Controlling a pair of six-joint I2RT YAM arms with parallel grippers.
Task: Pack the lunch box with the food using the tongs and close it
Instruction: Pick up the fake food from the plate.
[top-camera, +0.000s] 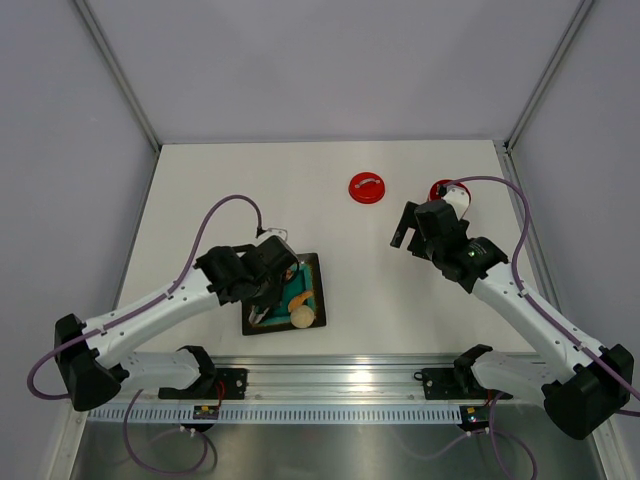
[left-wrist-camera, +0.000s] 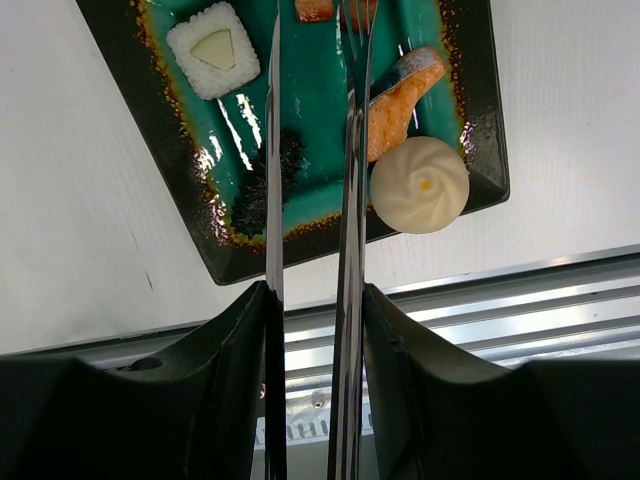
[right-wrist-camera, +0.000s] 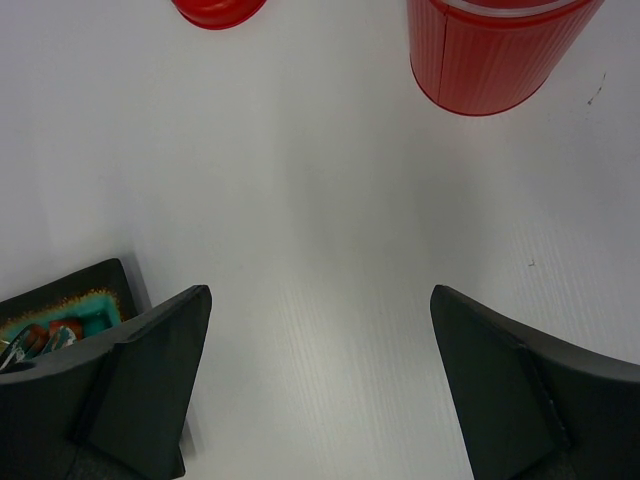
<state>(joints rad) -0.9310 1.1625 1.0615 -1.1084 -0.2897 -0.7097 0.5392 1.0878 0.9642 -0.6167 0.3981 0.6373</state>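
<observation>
My left gripper (left-wrist-camera: 315, 290) is shut on the silver tongs (left-wrist-camera: 352, 200), whose two slim arms run up over the dark plate with a teal centre (left-wrist-camera: 480, 150). The arms stand slightly apart, with nothing visibly between them. The food lies on the plate: a white rice cube (left-wrist-camera: 212, 48), an orange piece (left-wrist-camera: 400, 100), a beige round bun (left-wrist-camera: 419, 185) and a dark bit (left-wrist-camera: 262, 185). The red lunch box (right-wrist-camera: 495, 50) stands at the far right without its lid. The red lid (top-camera: 366, 187) lies to its left. My right gripper (right-wrist-camera: 320, 310) hangs open and empty, short of the lunch box.
The plate (top-camera: 318, 290) sits just beyond the aluminium rail (top-camera: 330, 380) at the table's near edge. White enclosure walls close off the left, the back and the right. Purple cables loop over both arms.
</observation>
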